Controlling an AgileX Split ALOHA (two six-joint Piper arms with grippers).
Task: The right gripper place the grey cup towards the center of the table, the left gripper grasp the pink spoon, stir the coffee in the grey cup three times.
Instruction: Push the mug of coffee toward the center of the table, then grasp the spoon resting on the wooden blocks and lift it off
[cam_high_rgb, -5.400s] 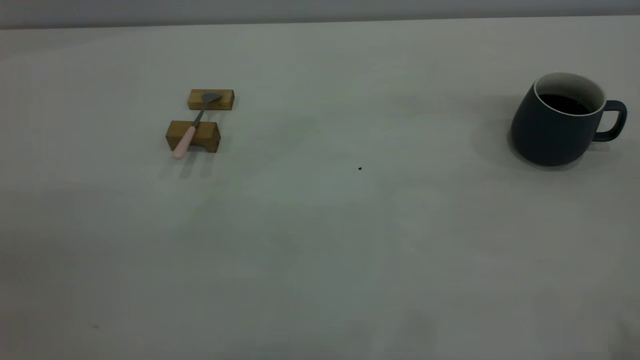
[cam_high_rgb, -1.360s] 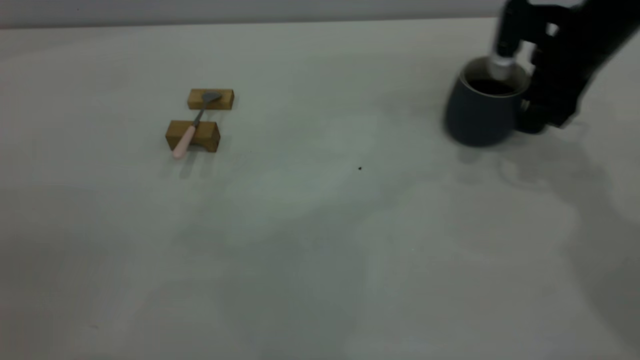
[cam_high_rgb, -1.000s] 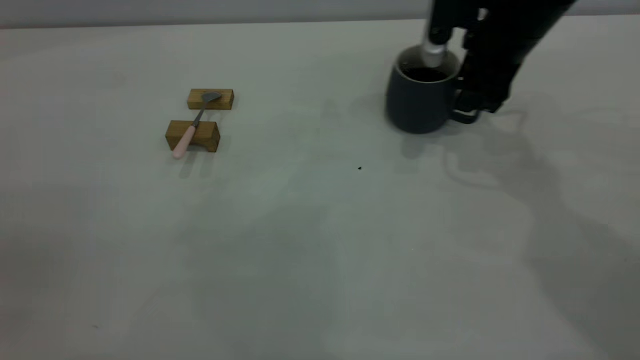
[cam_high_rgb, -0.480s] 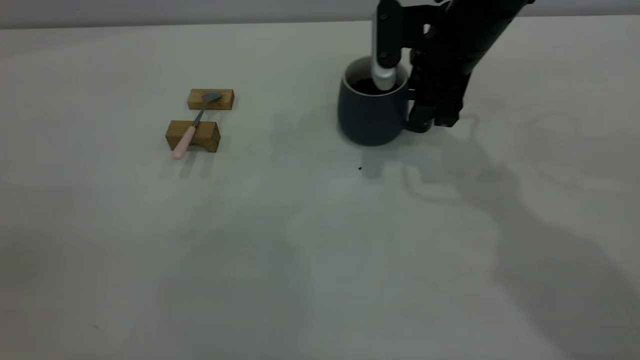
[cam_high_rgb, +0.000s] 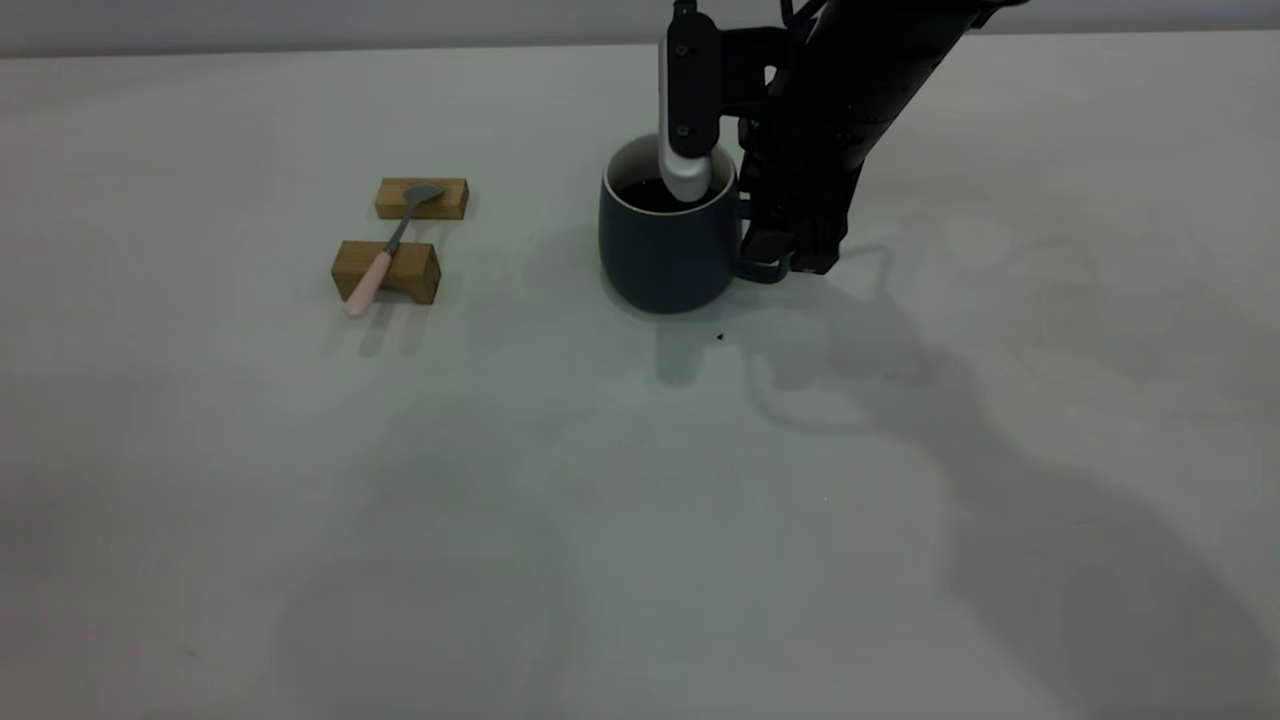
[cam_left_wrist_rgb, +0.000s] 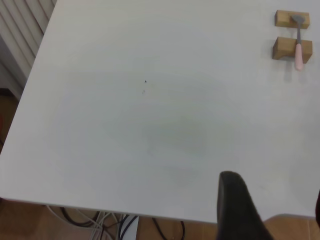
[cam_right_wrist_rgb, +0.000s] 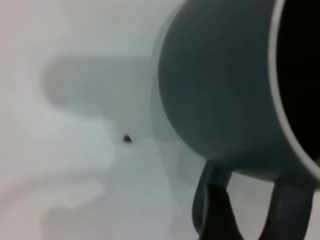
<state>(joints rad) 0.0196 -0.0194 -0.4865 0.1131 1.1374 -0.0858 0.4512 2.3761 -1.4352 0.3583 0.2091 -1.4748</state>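
The grey cup (cam_high_rgb: 662, 255) with dark coffee (cam_high_rgb: 650, 195) sits near the middle of the table (cam_high_rgb: 620, 480), low at its surface. My right gripper (cam_high_rgb: 772, 262) is part open around the cup's handle (cam_right_wrist_rgb: 202, 197), with one black finger (cam_right_wrist_rgb: 220, 217) through the loop. Its silver wrist camera hangs over the cup's rim. The pink spoon (cam_high_rgb: 385, 255) lies across two wooden blocks (cam_high_rgb: 388, 270) at the left, bowl on the far block. The left wrist view shows the spoon (cam_left_wrist_rgb: 298, 50) far from my open, empty left gripper (cam_left_wrist_rgb: 274, 190), which is off the table's edge.
A tiny black speck (cam_high_rgb: 720, 337) marks the table just in front of the cup, also seen under it as a speck (cam_right_wrist_rgb: 127, 138). The table edge (cam_left_wrist_rgb: 100, 207) with cables and floor below lies by the left gripper.
The right arm came in, took the cup by its handle at the far right, and carried it left and slightly forward to the table's middle. The spoon and blocks have not moved.
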